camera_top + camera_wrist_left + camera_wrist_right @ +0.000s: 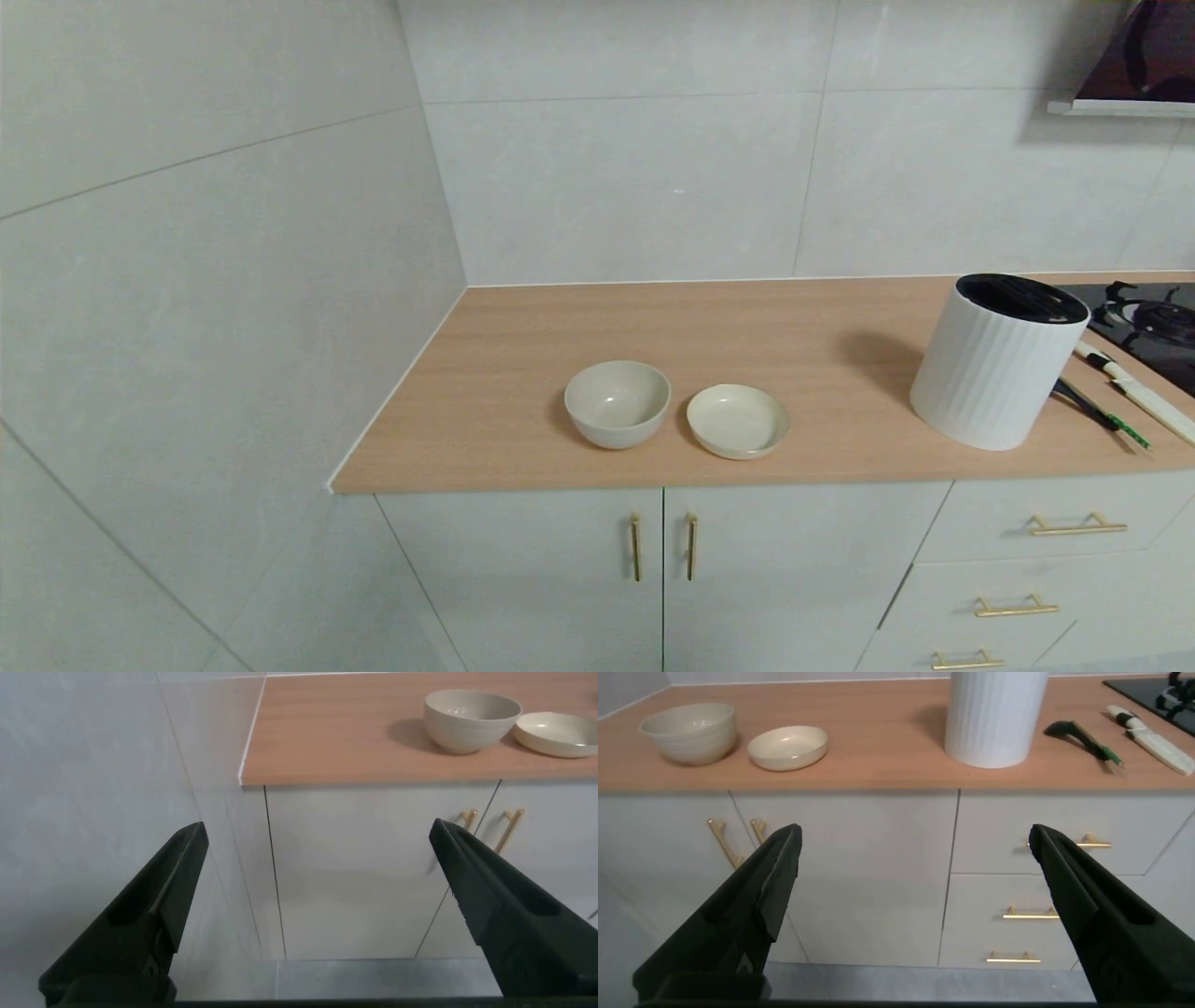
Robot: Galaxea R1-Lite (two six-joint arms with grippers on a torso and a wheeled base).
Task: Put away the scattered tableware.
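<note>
Glazed round bowl [617, 403] just beside shallow dish [738, 420] on wooden counter [523, 345]; left claw [318, 836] and right claw [915, 837] both spread wide

Bright even light, soft shadow on counter [523, 336] left of white canister [997, 373]

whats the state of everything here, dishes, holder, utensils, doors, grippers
bowl, upright, empty
shallow dish, upright, empty
white holder, standing upright
black utensil, lying flat beside the white holder
white-handled utensil, lying flat
cabinet doors, shut
drawers, shut
left gripper, fingers open, holding nothing
right gripper, fingers open, holding nothing
</note>
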